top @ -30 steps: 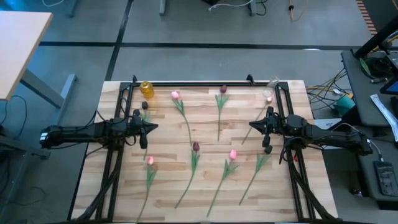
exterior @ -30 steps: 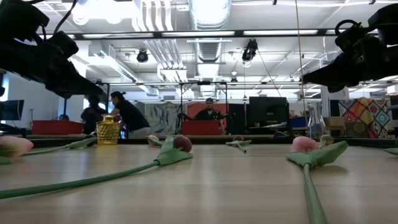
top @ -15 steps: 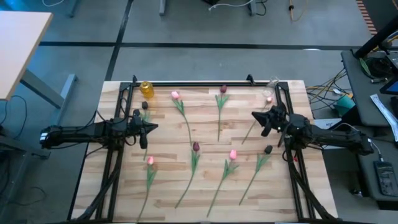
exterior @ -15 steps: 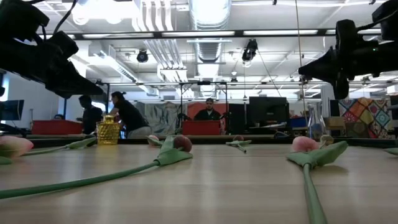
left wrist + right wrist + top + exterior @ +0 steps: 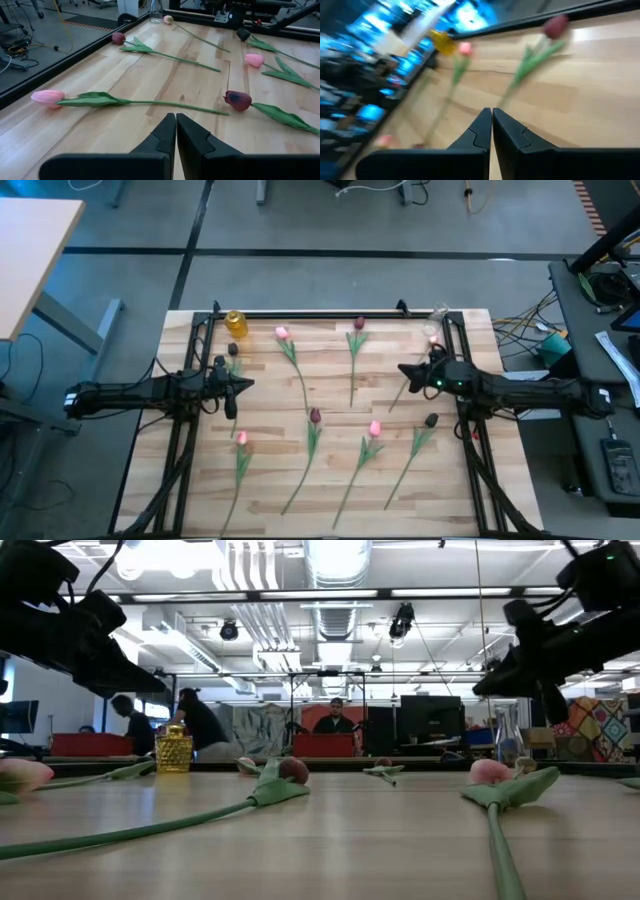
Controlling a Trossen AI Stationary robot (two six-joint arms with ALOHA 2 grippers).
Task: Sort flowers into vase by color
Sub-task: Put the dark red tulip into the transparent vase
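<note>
Several artificial tulips lie flat on the wooden table, apart from one another. Pink heads: (image 5: 282, 333), (image 5: 375, 427), (image 5: 241, 438), (image 5: 432, 338). Maroon or black heads: (image 5: 359, 324), (image 5: 315, 416), (image 5: 232, 350), (image 5: 431, 420). A yellow vase (image 5: 236, 323) stands at the far left corner and a clear glass vase (image 5: 438, 313) at the far right. My left gripper (image 5: 232, 387) (image 5: 175, 120) is shut and hovers near the left edge. My right gripper (image 5: 404, 370) (image 5: 492, 114) is shut and hangs above the table's right side, over a tulip stem (image 5: 400, 390), pointing toward the table's left.
Black rails (image 5: 320, 313) frame the far, left and right sides of the table. Bare wood (image 5: 270, 395) lies between the flowers in the middle. Beyond the far edge, people (image 5: 200, 725) move about in the room.
My right gripper has moved a little toward the far and left edges, turned about its wrist and tipped downward, uncovering the black head near the right rail. It has stayed shut. The flowers have not moved.
</note>
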